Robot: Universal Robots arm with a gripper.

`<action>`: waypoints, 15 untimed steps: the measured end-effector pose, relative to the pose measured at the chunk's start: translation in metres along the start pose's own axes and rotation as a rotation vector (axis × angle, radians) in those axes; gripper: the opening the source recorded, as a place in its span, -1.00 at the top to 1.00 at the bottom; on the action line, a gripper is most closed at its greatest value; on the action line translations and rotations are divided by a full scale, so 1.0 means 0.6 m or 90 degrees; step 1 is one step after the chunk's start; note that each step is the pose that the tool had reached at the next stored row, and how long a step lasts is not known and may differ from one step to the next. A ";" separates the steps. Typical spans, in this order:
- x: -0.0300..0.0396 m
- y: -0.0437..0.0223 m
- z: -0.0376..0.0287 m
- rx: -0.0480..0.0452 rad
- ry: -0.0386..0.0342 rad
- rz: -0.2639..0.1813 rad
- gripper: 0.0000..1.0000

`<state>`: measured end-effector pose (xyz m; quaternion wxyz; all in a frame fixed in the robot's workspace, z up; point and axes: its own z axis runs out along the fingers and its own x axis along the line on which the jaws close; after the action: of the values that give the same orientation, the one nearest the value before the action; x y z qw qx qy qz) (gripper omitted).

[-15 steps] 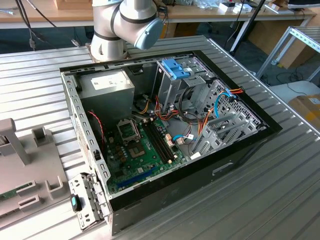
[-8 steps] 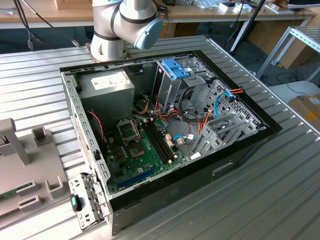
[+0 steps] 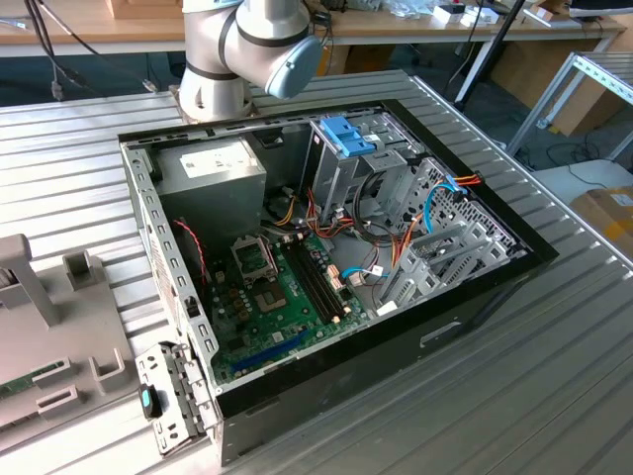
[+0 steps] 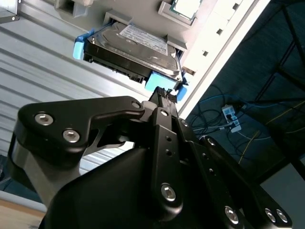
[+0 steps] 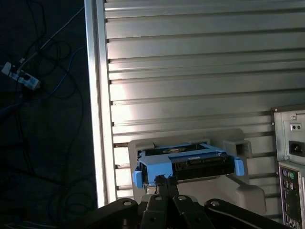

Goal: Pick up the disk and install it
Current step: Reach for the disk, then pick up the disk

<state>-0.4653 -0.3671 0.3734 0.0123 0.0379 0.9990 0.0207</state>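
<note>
The disk [image 4: 131,50], a dark drive in a light-blue carrier frame, lies in a grey holder [image 5: 248,191] on the ribbed metal table, and is seen in both wrist views [image 5: 190,162]. My gripper [image 4: 165,95] is well above the carrier. Its fingertips [image 5: 160,181] are closed together. In the exterior view the open computer case [image 3: 326,247] lies on the table, with a tall metal drive cage [image 3: 341,168] at its far side.
The table's edge [image 5: 97,119] runs close beside the holder, with cables and a power strip [image 5: 21,76] on the floor beyond. The case's rear panel [image 5: 290,162] stands on the holder's other side. A grey fixture [image 3: 49,336] lies at the exterior view's left.
</note>
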 end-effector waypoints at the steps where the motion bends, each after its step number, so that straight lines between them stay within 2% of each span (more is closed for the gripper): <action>1: 0.000 0.000 0.000 0.0000 0.0000 0.000 0.79; 13: 0.000 0.000 0.000 0.0006 0.0008 0.000 0.77; 14: 0.000 0.000 0.000 0.0006 0.0010 0.000 0.53; 15: 0.000 0.000 0.000 0.0006 0.0011 0.000 0.41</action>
<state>-0.4653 -0.3671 0.3733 0.0114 0.0379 0.9990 0.0203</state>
